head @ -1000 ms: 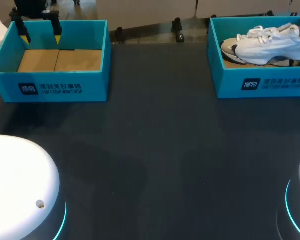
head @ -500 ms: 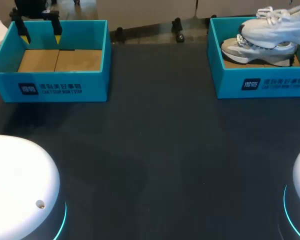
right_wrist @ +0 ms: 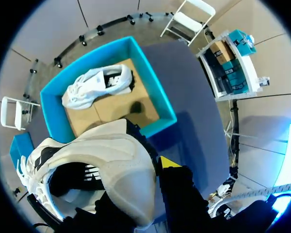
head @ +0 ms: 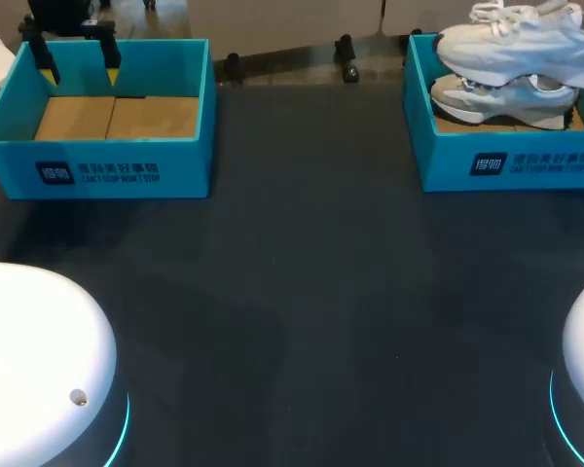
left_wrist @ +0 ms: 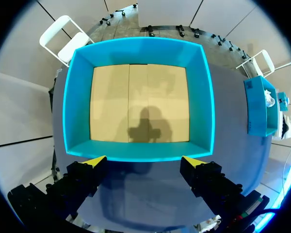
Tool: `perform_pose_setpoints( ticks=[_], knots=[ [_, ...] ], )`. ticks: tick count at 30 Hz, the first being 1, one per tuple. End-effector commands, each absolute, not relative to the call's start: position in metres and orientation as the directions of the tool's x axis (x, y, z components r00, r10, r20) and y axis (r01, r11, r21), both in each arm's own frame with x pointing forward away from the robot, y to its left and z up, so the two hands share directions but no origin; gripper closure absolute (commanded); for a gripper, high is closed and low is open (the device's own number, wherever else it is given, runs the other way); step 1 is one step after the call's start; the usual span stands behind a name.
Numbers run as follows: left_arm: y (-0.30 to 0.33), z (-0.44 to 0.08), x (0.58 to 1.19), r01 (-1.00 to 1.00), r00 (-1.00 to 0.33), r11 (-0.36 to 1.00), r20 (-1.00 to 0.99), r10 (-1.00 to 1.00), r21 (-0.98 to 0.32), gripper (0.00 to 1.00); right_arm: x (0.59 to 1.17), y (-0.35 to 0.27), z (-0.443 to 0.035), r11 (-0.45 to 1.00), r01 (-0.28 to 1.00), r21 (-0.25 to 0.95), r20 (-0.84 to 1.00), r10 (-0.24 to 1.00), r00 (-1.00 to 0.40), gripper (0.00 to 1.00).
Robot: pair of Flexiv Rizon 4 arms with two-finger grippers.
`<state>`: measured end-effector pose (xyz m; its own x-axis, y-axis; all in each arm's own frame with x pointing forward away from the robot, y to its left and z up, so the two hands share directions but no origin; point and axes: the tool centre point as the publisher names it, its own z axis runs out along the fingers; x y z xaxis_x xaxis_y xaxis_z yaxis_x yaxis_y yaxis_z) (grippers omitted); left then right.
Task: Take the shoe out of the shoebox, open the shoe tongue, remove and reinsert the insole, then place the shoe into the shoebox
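**boxfan:** So where's the shoe right now?

**rizon_guy:** The white shoe [head: 521, 44] hangs in the air just above the right shoebox [head: 506, 161], with its toe toward the left shoebox's side. The right gripper [right_wrist: 148, 167] has it pinched at the heel. Only one yellow fingertip [right_wrist: 167, 161] shows, right beside the heel; the shoe hides the other one. A second shoe [head: 501, 97] lies on the cardboard floor of that box, directly underneath.

**boxfan:** And the other arm?

**rizon_guy:** The left gripper [left_wrist: 144, 162] is spread wide with nothing between its fingers, hovering over the near part of the left shoebox [head: 97, 146]. That box shows just its tan cardboard floor. Both boxes sit well apart on the dark table [head: 292, 292].
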<state>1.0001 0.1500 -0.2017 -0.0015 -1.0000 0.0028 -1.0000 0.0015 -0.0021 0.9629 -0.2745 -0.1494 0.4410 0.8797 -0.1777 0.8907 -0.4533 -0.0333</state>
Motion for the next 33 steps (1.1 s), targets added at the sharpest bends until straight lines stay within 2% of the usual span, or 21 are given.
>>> perform_pose_setpoints(
  ticks=[1, 13, 17, 33],
  knots=[
    [0.15, -0.201, 1.0, -1.0, -0.001, 0.001, 0.002, -1.0, -0.001, 0.0, 0.912, -0.236, -0.144, -0.428, 0.899, 0.097, -0.184, 0.88, 0.439, 1.0],
    [0.15, -0.201, 1.0, -1.0, -0.001, 0.001, 0.002, -1.0, -0.001, 0.0, 0.862, -0.167, -0.155, -0.425, 0.898, 0.115, -0.188, 0.878, 0.439, 1.0],
    [0.15, -0.201, 1.0, -1.0, -0.001, 0.001, 0.002, -1.0, -0.001, 0.0, 0.85, -0.153, -0.158, -0.442, 0.889, 0.119, -0.138, 0.879, 0.456, 1.0],
    [0.15, -0.201, 1.0, -1.0, -0.001, 0.001, 0.002, -1.0, -0.001, 0.0, 0.85, -0.153, -0.158, -0.442, 0.889, 0.119, -0.138, 0.879, 0.456, 1.0]
  ],
)
